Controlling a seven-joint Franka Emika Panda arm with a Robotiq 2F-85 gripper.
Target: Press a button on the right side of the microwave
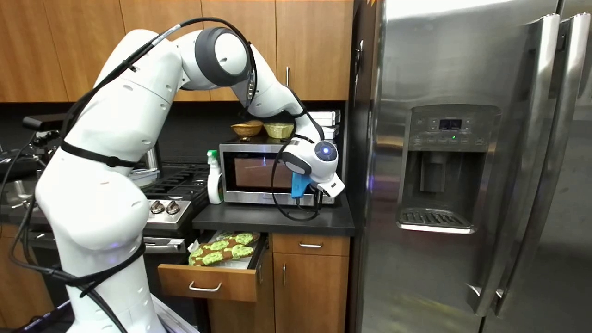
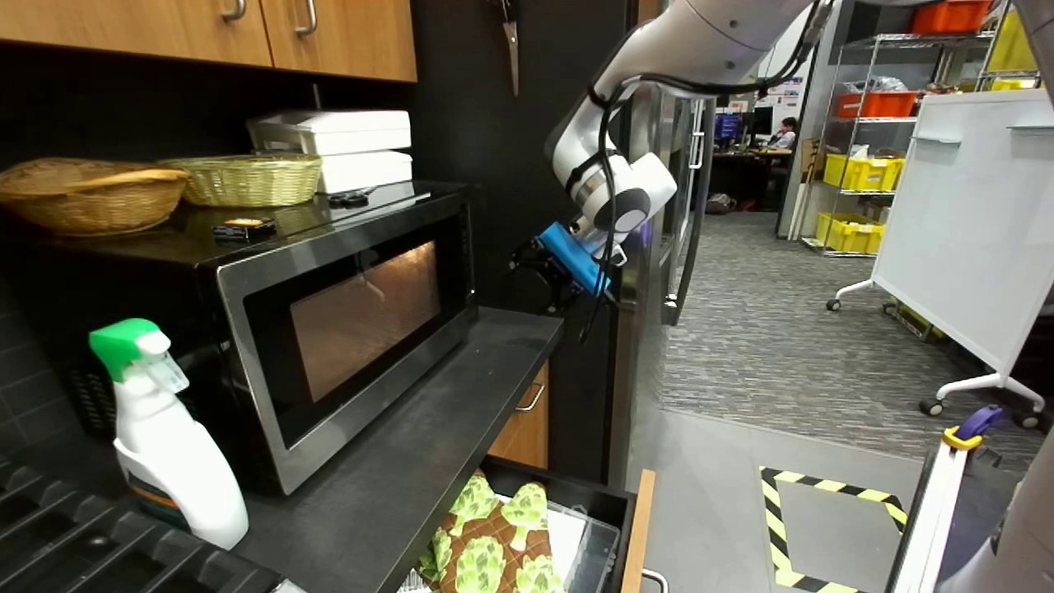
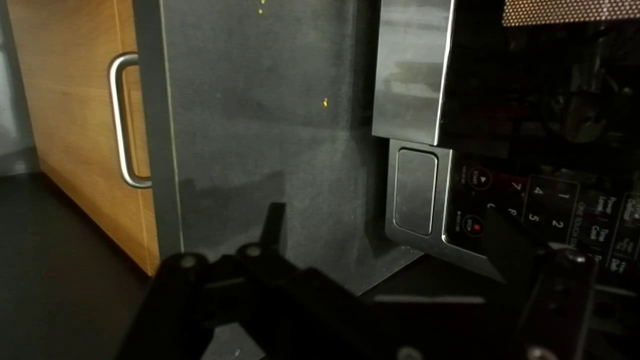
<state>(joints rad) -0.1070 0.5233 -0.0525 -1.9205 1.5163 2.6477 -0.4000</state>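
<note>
Pushing the gripper in, jaws apart, could hit the wrong key on the microwave, since one fingertip overlaps the keypad near the STOP button, wrist-view 4 o'clock.

Above the gripper, wood-grain wall cabinets; below it, dark countertop over matching base cabinets, with one drawer open. Near it, a dark side panel and stainless-steel fridge, with white glare across its upper front. Well apart from it, in an exterior view: grey carpet, wire shelving, wheeled whiteboard and smooth pale floor with a black-and-yellow striped outline.
</note>
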